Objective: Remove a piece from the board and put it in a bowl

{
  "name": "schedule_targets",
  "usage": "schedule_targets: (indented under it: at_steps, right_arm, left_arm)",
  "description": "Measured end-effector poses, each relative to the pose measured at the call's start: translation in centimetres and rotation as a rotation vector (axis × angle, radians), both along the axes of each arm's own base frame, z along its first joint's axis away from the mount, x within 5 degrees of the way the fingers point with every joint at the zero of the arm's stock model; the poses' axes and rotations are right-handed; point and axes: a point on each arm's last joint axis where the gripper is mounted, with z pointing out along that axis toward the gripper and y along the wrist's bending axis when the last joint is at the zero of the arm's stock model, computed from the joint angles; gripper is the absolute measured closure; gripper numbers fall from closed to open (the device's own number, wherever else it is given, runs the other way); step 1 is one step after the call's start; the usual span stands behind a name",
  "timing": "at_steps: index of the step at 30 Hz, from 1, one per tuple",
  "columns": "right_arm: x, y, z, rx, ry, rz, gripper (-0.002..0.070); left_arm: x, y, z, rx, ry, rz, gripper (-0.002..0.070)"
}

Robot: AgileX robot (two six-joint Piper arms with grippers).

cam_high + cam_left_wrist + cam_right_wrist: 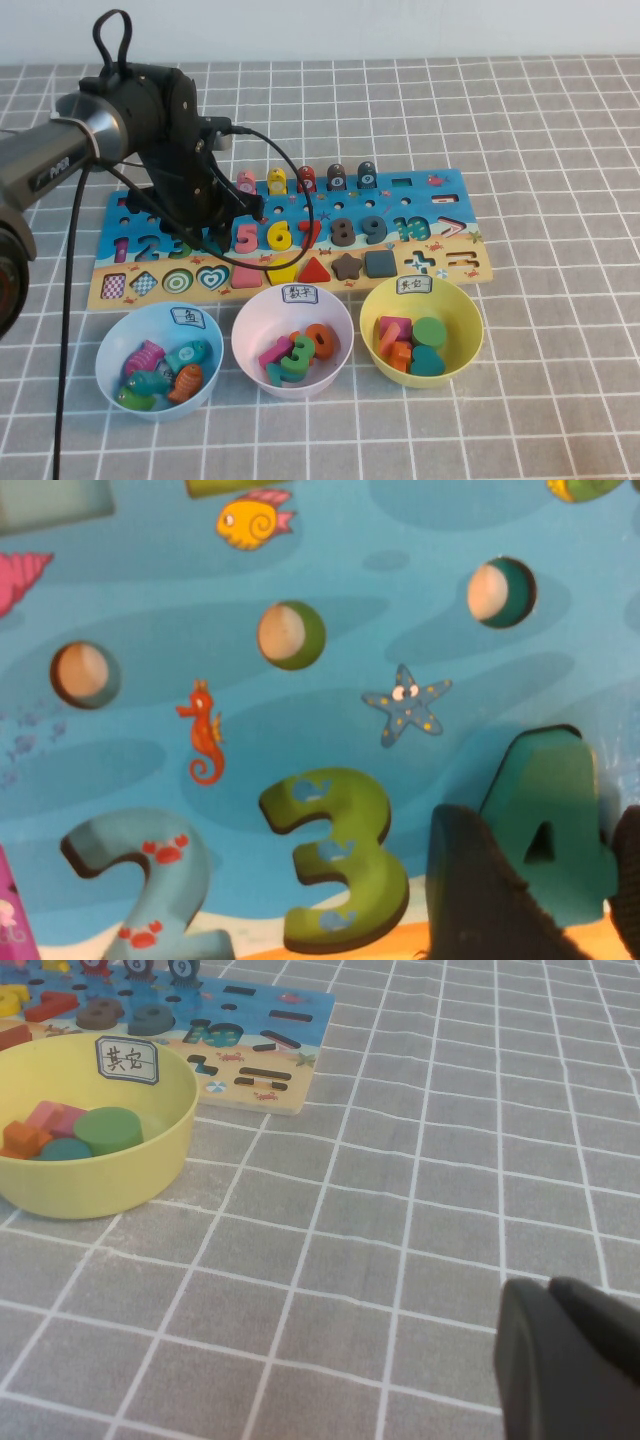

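Note:
The board (430, 190) lies across the middle of the table and fills the left wrist view (300, 710). My left gripper (212, 238) is down on the board's number row, between the green "3" (340, 860) and the pink "5" (246, 237). Its two dark fingers (480, 890) flank the teal "4" piece (545, 820) and press on its sides; the piece sits at its slot. In the high view the arm hides the piece. The pale pink bowl (250, 320) stands in front of the board and holds several numerals. My right gripper (556, 1292) is shut and empty, low over the bare cloth to the right of the bowls.
A light blue bowl (115, 350) with fish pieces stands left of the pink bowl. A yellow bowl (465, 310) with shape pieces stands to its right and also shows in the right wrist view (150, 1160). A black cable (300, 200) loops over the board. Grey checked cloth covers the table.

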Motion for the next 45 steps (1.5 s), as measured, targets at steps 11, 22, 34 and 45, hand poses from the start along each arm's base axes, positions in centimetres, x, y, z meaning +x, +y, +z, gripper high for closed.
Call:
schedule_targets:
  at_steps: [11,22,34,45]
  right_arm:
    - [0.0,0.0,0.0,0.000,0.000,0.000,0.0694]
    - [0.0,0.0,0.0,0.000,0.000,0.000,0.0694]
    - [0.0,0.0,0.0,0.000,0.000,0.000,0.0694]
    - [0.0,0.0,0.0,0.000,0.000,0.000,0.0694]
  left_arm:
    - [-0.1,0.0,0.4,-0.003,-0.007,0.000,0.0438]
    - [-0.3,0.1,1.3,-0.003,-0.022,-0.004,0.0438]
    - [-2.0,-0.3,5.2,0.042,-0.078,-0.073,0.0438]
    - [-8.9,0.1,8.9,0.046,-0.148,-0.173,0.0438]
